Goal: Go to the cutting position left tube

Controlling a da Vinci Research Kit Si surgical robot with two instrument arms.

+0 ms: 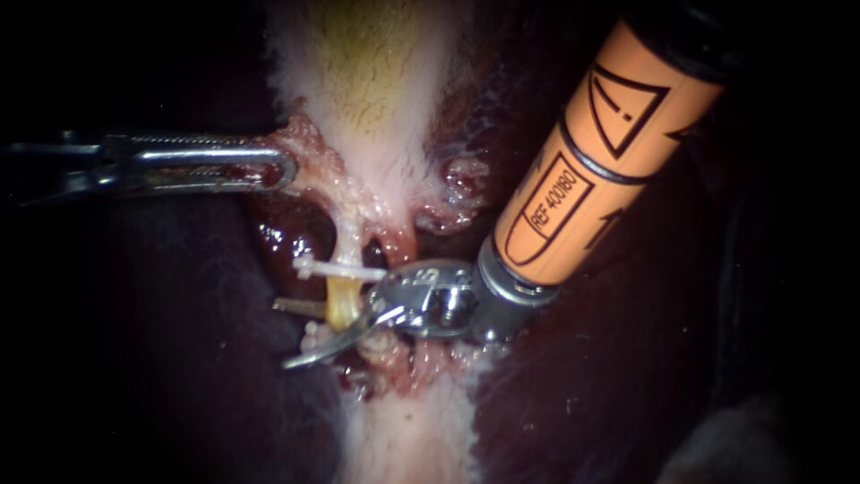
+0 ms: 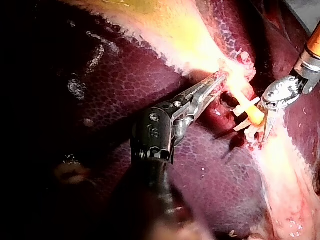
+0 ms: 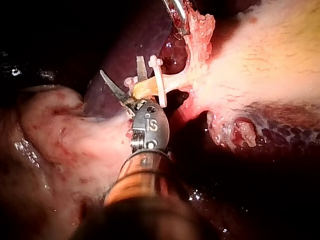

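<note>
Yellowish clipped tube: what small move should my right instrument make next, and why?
Probably ease the right instrument, blades open, slightly further across the yellowish tube, below the white clip: the tube seems only partly inside their gap. The left instrument, shut on pale tissue, holds it taut.

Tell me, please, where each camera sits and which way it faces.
Endoscope view: close overhead, facing the tube; left instrument enters from left, right instrument from upper right.
Left wrist view: on the left arm, looking along its shaft toward the gallbladder.
Right wrist view: on the right arm, looking along its shaft at the tube.
All share the tube and clip.
</note>
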